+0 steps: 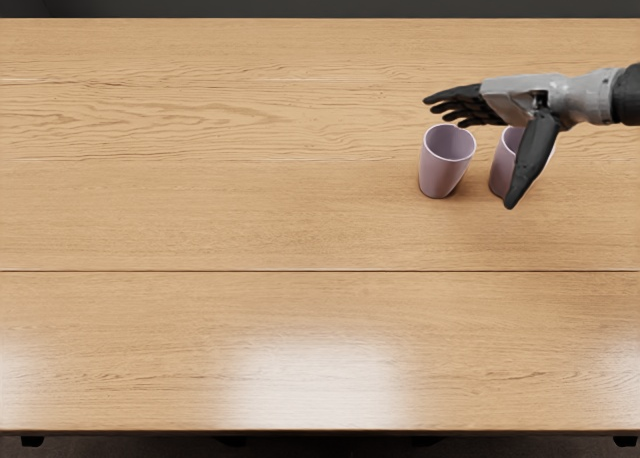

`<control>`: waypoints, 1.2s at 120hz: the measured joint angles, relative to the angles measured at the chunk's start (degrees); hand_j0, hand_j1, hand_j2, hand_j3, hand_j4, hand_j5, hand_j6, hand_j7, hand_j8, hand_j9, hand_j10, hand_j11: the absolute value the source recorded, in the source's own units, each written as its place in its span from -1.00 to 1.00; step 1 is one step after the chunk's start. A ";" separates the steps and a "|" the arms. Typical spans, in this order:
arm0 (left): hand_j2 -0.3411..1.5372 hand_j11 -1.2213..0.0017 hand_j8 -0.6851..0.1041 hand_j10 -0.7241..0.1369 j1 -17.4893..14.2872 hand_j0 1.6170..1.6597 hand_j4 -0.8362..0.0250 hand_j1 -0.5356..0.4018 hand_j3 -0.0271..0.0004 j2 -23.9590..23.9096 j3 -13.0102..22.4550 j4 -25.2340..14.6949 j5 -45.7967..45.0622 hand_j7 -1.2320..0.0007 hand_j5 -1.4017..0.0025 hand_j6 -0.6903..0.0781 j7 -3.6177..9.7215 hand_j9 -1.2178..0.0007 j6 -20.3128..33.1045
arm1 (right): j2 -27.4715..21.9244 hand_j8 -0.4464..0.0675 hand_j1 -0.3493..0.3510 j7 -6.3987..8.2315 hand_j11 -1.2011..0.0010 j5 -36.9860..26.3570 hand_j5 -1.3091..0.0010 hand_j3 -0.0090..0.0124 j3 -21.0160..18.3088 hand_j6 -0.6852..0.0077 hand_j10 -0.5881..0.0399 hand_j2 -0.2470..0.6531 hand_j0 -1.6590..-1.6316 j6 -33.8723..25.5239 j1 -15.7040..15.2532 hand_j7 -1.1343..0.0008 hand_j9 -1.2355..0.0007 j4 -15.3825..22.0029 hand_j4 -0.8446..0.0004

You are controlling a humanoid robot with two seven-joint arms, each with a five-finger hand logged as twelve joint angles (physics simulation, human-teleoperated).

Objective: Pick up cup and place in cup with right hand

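now the right hand [482,156] is hovering around the nearer-right cup [502,168], fingers spread and grasping nothing, while the left cup [441,170] is standing upright just beside.

Lilac tapered cup [499,170]: between 2 and 3 o'clock, partly hidden behind the grey-and-black right hand's [515,96] black thumb [532,153]
Black sleeve-like forearm [627,94]: cut off at 2 o'clock
Light wooden table [300,218]: cropped at 9 and 3 o'clock
Dark shapes [232,441] beneath: 5 and 7 o'clock, too dim (legs? can't tell)

Right hand [478,156] open above two upright cups [440,178]
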 joint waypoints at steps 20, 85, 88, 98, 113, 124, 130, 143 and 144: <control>-0.64 1.00 0.74 0.68 0.00 0.92 0.94 0.89 0.96 0.00 0.00 0.01 -0.01 1.00 1.00 0.80 0.00 1.00 0.00 | 0.86 0.59 -0.89 0.56 0.93 -0.19 0.93 -0.16 1.23 0.87 0.76 -0.46 -0.93 0.03 -0.34 0.92 0.93 0.79 0.91; -0.64 1.00 0.74 0.68 0.00 0.92 0.94 0.89 0.97 0.00 -0.01 -0.01 0.00 1.00 1.00 0.80 0.00 1.00 0.00 | 13.78 0.60 -0.89 -26.58 0.93 -9.92 0.93 -0.16 6.38 0.87 0.76 -0.46 -0.93 -8.20 3.36 0.92 0.93 -0.23 0.91; -0.64 1.00 0.74 0.68 0.00 0.92 0.94 0.89 0.97 0.00 -0.01 0.00 -0.01 1.00 1.00 0.80 0.00 1.00 0.00 | 14.61 0.59 -0.89 -26.75 0.93 -10.94 0.93 -0.16 6.34 0.87 0.76 -0.46 -0.93 -8.95 3.40 0.92 0.93 -0.77 0.91; -0.64 1.00 0.74 0.68 0.00 0.92 0.94 0.89 0.97 0.00 0.00 -0.01 -0.01 1.00 1.00 0.80 0.00 1.00 0.00 | 16.99 0.59 -0.89 -27.14 0.93 -14.09 0.93 -0.16 5.33 0.87 0.76 -0.46 -0.93 -12.15 3.33 0.92 0.93 -2.20 0.91; -0.64 1.00 0.74 0.68 0.00 0.92 0.94 0.89 0.97 0.00 0.00 0.00 -0.01 1.00 1.00 0.80 0.00 1.00 0.00 | 19.62 0.59 -0.88 -27.31 0.92 -15.98 0.93 -0.16 1.86 0.87 0.76 -0.46 -0.93 -16.10 3.04 0.92 0.93 -4.63 0.91; -0.64 1.00 0.74 0.68 0.00 0.92 0.94 0.89 0.97 0.00 0.00 0.00 -0.01 1.00 1.00 0.80 0.00 1.00 0.00 | 22.16 0.59 -0.88 -27.35 0.92 -16.73 0.93 -0.16 -0.34 0.86 0.76 -0.46 -0.93 -18.20 2.52 0.92 0.93 -7.03 0.91; -0.64 1.00 0.74 0.68 0.00 0.92 0.94 0.89 0.97 0.00 0.00 0.00 -0.01 1.00 1.00 0.80 0.00 1.00 0.00 | 23.41 0.59 -0.88 -27.39 0.92 -17.08 0.93 -0.16 -1.15 0.86 0.75 -0.46 -0.93 -19.06 2.38 0.92 0.92 -8.25 0.91; -0.64 1.00 0.74 0.68 0.00 0.92 0.94 0.89 0.97 0.00 0.01 -0.01 -0.01 1.00 1.00 0.80 0.00 1.00 0.00 | 24.67 0.58 -0.88 -27.42 0.92 -17.56 0.93 -0.16 -2.07 0.86 0.75 -0.47 -0.93 -19.99 2.21 0.92 0.92 -9.84 0.91; -0.64 1.00 0.74 0.68 0.00 0.92 0.94 0.89 0.97 0.00 0.01 -0.01 -0.01 1.00 1.00 0.80 0.00 1.00 0.00 | 24.73 0.58 -0.88 -27.42 0.92 -17.61 0.93 -0.16 -2.15 0.86 0.75 -0.47 -0.93 -20.05 2.20 0.92 0.92 -9.92 0.91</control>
